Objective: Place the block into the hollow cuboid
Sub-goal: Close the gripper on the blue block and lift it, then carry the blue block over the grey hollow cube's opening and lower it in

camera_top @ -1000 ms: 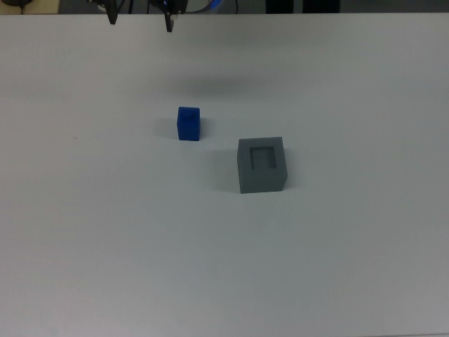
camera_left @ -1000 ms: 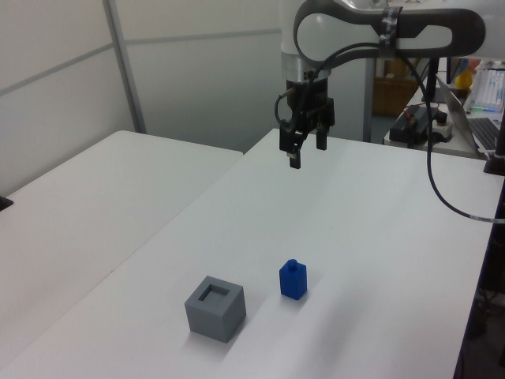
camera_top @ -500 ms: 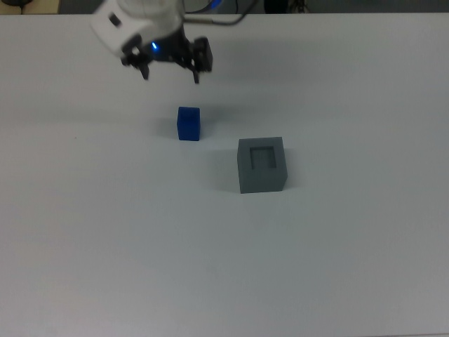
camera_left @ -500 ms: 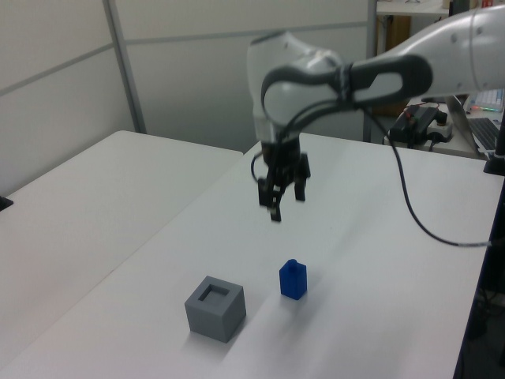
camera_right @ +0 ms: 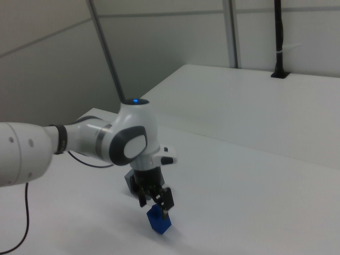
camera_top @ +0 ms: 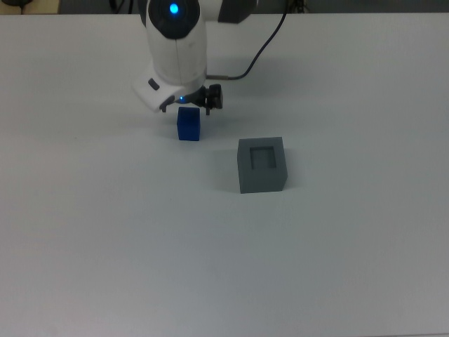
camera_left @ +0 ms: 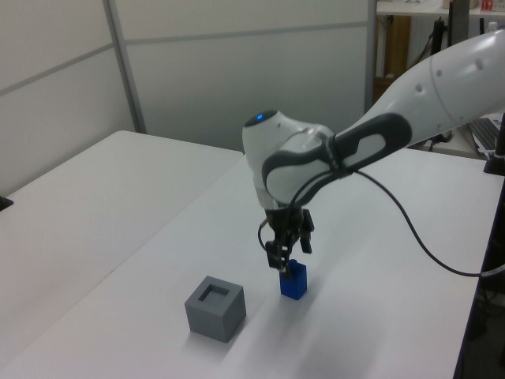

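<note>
Over the block (camera_top: 188,125) the open end effector (camera_top: 188,107) has dropped from high above, fingers now straddling it; the hollow cuboid (camera_top: 262,164) sits unmoved.

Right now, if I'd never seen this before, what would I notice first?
Probably the big white robot arm bending down over the table, its open fingers right at the small blue block. Next, the grey box with a square hole on top, standing apart from the block, toward the top view's right.
</note>
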You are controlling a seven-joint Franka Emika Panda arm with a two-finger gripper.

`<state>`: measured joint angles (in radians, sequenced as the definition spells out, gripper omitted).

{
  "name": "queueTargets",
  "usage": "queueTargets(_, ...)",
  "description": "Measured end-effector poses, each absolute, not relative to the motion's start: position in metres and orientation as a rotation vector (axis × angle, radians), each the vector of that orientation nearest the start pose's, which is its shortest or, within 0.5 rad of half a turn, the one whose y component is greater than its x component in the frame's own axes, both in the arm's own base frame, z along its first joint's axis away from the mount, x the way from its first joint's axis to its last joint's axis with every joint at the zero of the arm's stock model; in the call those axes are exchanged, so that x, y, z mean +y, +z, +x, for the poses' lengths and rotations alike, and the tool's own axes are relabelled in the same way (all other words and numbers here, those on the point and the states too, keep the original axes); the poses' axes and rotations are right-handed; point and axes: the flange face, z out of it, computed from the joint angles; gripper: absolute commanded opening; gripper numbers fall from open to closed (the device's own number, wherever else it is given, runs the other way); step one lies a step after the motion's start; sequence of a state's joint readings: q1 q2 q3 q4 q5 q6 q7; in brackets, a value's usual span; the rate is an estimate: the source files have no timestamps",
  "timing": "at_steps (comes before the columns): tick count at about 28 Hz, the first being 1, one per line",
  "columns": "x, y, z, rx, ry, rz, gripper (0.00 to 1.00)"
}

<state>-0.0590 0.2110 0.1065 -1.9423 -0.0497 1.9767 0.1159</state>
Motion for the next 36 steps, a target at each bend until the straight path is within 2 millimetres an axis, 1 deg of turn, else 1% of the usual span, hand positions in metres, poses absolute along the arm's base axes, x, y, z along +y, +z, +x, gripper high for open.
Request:
queueTargets(1,0.022,0.357,0.582,0.076,0.277,-3.169,0.98)
queueTargets(3,0.022,0.345,0.585,0.093,0.272,-3.176,0.90)
queueTargets(5,0.022,0.334,0.588,0.114,0.273,-3.178,0.80)
queueTargets(7,0.023,0.328,0.589,0.122,0.281,-3.178,0.72)
queueTargets(8,0.024,0.326,0.589,0.122,0.285,-3.178,0.70)
queueTargets(13,0.032,0.329,0.589,0.111,0.276,-3.181,0.69)
queueTargets(15,0.034,0.332,0.589,0.110,0.276,-3.182,0.63)
queueTargets(19,0.035,0.342,0.590,0.108,0.289,-3.184,0.62)
queueTargets(20,0.035,0.344,0.591,0.108,0.288,-3.184,0.60)
queueTargets(21,0.035,0.347,0.591,0.109,0.286,-3.185,0.49)
queueTargets(22,0.035,0.350,0.591,0.109,0.286,-3.186,0.42)
queueTargets(23,0.035,0.353,0.591,0.110,0.285,-3.186,0.38)
queueTargets(24,0.035,0.356,0.591,0.111,0.282,-3.187,0.37)
queueTargets(31,0.034,0.382,0.594,0.113,0.274,-3.191,0.37)
queueTargets(36,0.033,0.411,0.601,0.094,0.276,-3.192,0.37)
